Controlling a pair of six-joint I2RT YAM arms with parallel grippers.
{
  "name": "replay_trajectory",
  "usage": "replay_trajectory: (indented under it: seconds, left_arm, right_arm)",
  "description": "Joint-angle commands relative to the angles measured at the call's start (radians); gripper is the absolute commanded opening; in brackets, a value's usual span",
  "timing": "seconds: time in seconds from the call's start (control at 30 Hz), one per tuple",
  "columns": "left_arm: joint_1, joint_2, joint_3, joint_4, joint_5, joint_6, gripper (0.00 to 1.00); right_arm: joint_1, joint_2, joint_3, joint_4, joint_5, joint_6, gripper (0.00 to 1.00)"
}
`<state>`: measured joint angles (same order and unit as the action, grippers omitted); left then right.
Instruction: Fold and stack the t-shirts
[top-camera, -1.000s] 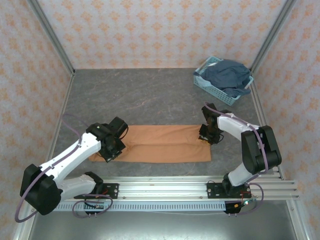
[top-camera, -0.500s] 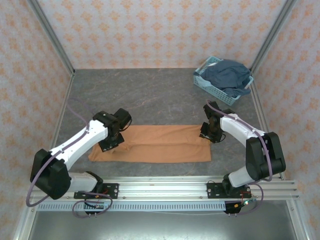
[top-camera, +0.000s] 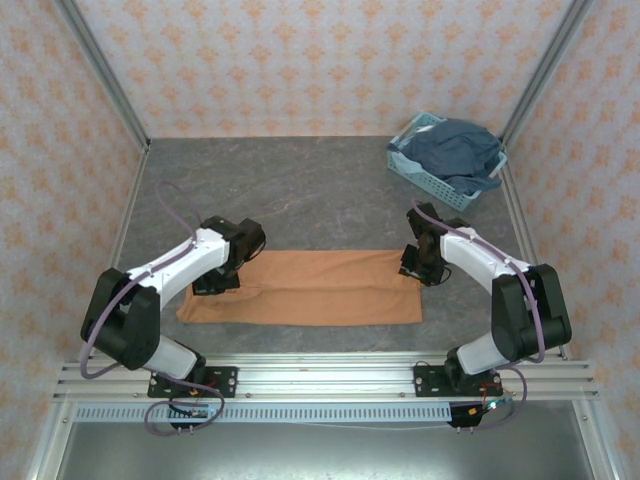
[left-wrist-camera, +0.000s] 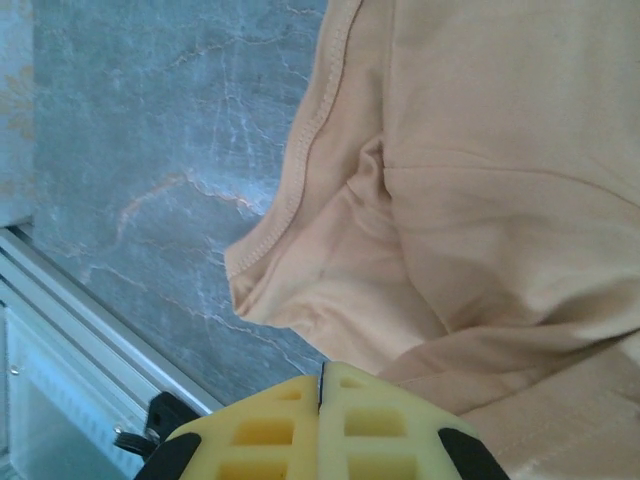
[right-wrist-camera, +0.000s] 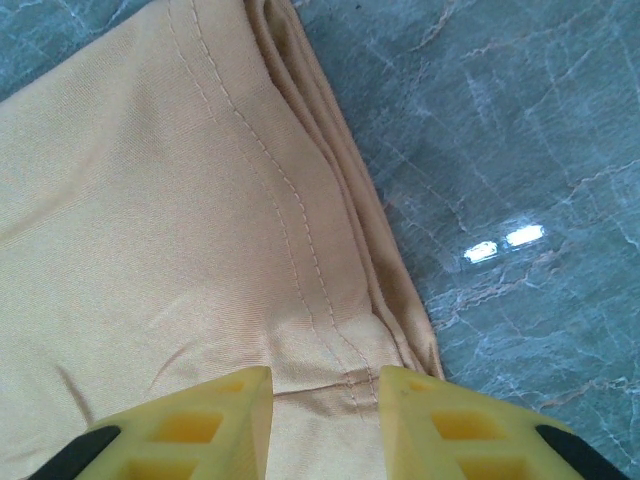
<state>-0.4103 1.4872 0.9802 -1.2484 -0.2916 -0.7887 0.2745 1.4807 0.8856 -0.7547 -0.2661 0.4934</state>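
The left gripper (left-wrist-camera: 322, 385) has its yellow fingers pressed flat together, holding nothing. The sleeve end of the orange t-shirt (top-camera: 320, 288) lies rumpled just ahead of the fingertips, and I'd guess it hangs there ready to smooth or pinch that loose fold. The shirt itself lies as a long folded strip on the table (top-camera: 300, 190), stretching from one set of fingers to the other. The right gripper (right-wrist-camera: 325, 385) stands partly open with its fingers either side of the stitched hem corner, which lies flat under the gap, seemingly lined up to pinch it. Well beyond those fingers sits a light-blue basket (top-camera: 432, 181) of dark blue clothes (top-camera: 455, 150).
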Motion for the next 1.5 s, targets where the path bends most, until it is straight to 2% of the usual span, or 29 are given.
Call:
replay_trajectory:
  seconds: [0.0,0.13,0.17,0.23,0.3,0.43,0.5,0.57,0.7,0.77,0.83,0.93,1.07,1.2,1.4,1.47]
  left_arm:
    - [0.011,0.037,0.002,0.001,-0.086,0.037,0.00]
    - [0.021,0.081,-0.014,0.037,-0.135,0.054,0.00]
    - [0.026,0.090,-0.016,0.048,-0.138,0.058,0.03]
    - [0.048,0.120,-0.012,0.053,-0.140,0.053,0.17]
    - [0.070,0.143,-0.011,0.055,-0.148,0.039,0.36]
    - [0.088,0.105,0.013,0.036,-0.152,0.011,0.43]
    - [0.088,0.044,0.043,0.004,-0.135,-0.023,0.45]
    - [0.084,-0.033,0.068,-0.021,-0.073,-0.068,0.46]
    - [0.050,-0.174,0.038,0.016,0.154,-0.167,0.45]
    - [0.035,-0.195,-0.015,0.048,0.283,-0.211,0.42]
    - [0.020,-0.191,-0.062,0.061,0.367,-0.241,0.42]
    - [0.018,-0.211,-0.123,0.044,0.369,-0.291,0.45]
    - [0.073,-0.290,-0.281,0.154,0.433,-0.382,0.47]
    - [0.087,-0.315,-0.386,0.212,0.451,-0.448,0.47]
    - [0.092,-0.455,-0.416,0.136,0.360,-0.578,0.46]
    - [0.093,-0.517,-0.455,0.176,0.365,-0.611,0.46]
  right_arm:
    - [0.007,-0.005,-0.009,-0.008,0.021,-0.008,0.33]
    - [0.007,-0.008,-0.020,-0.002,0.019,-0.004,0.33]
    - [0.008,-0.011,-0.022,-0.002,0.018,-0.003,0.33]
    - [0.007,-0.013,-0.023,-0.003,0.018,-0.003,0.33]
    - [0.007,-0.015,-0.020,-0.009,0.020,-0.005,0.33]
    - [0.007,-0.029,-0.011,-0.018,0.022,-0.008,0.33]
    - [0.008,-0.043,-0.005,-0.022,0.024,-0.010,0.33]
    - [0.007,-0.066,-0.004,-0.017,0.021,-0.017,0.33]
    - [0.008,-0.094,0.003,-0.003,0.018,-0.036,0.33]
    - [0.009,-0.086,0.009,0.004,0.002,-0.046,0.33]
    - [0.013,-0.074,0.014,0.007,-0.005,-0.051,0.33]
    - [0.019,-0.064,0.016,0.019,-0.017,-0.053,0.33]
    - [0.021,-0.054,0.015,0.025,-0.031,-0.053,0.33]
    - [0.022,-0.053,0.012,0.020,-0.036,-0.058,0.33]
    - [0.022,-0.061,0.006,0.014,-0.039,-0.061,0.33]
    - [0.022,-0.061,0.002,0.014,-0.042,-0.060,0.33]
